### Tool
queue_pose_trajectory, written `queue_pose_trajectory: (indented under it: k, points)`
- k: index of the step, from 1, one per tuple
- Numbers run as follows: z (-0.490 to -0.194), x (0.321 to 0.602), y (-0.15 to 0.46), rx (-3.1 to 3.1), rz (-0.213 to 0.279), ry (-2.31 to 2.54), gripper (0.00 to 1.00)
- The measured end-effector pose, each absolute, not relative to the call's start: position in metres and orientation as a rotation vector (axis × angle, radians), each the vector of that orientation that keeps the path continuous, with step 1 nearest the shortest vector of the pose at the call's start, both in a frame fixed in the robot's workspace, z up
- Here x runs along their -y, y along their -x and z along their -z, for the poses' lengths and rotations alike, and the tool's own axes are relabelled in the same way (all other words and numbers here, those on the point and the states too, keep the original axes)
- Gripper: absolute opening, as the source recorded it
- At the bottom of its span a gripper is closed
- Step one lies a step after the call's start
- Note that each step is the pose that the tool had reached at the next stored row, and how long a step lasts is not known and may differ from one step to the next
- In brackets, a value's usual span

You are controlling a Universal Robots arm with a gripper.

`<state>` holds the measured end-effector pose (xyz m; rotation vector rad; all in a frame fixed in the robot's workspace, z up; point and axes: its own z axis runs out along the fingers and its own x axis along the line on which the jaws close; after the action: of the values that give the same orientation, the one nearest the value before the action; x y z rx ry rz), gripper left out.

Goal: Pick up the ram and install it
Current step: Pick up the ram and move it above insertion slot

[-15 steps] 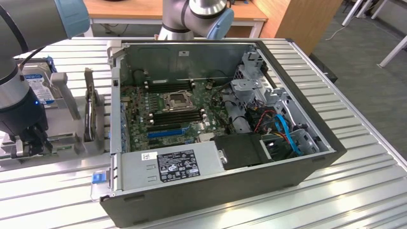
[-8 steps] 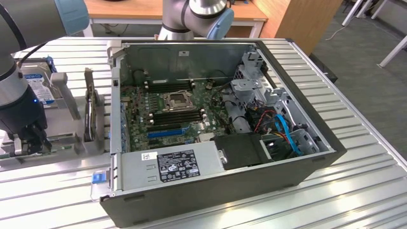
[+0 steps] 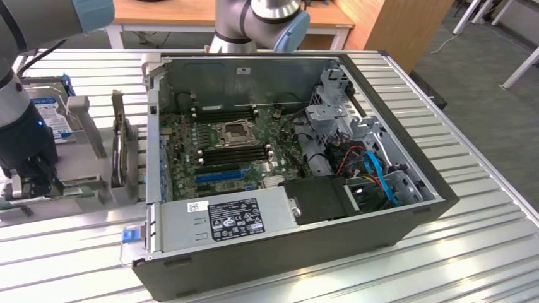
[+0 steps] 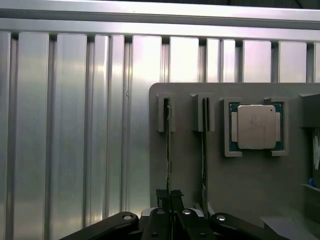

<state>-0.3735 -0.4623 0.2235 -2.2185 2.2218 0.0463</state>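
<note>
- Exterior view: the gripper [image 3: 35, 184] hangs low at 9 o'clock from the open computer case [image 3: 295, 252].
- Wrist view: the gripper pinches the ram [image 4: 168, 150] tight. The ram stands in a gray holder [image 4: 250, 200], beside a silver chip [image 4: 256, 126].

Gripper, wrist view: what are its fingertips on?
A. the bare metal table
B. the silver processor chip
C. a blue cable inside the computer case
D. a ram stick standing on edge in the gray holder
D: the gripper is shut on the ram, which stands on edge in a slot of the gray holder; the processor chip lies apart in its own recess.
</note>
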Motion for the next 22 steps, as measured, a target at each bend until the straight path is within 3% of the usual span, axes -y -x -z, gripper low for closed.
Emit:
queue_pose_trajectory:
  k: [22]
  points:
    - [-0.297,0.462,0.374,-2.221,-0.049,2.218,0.12]
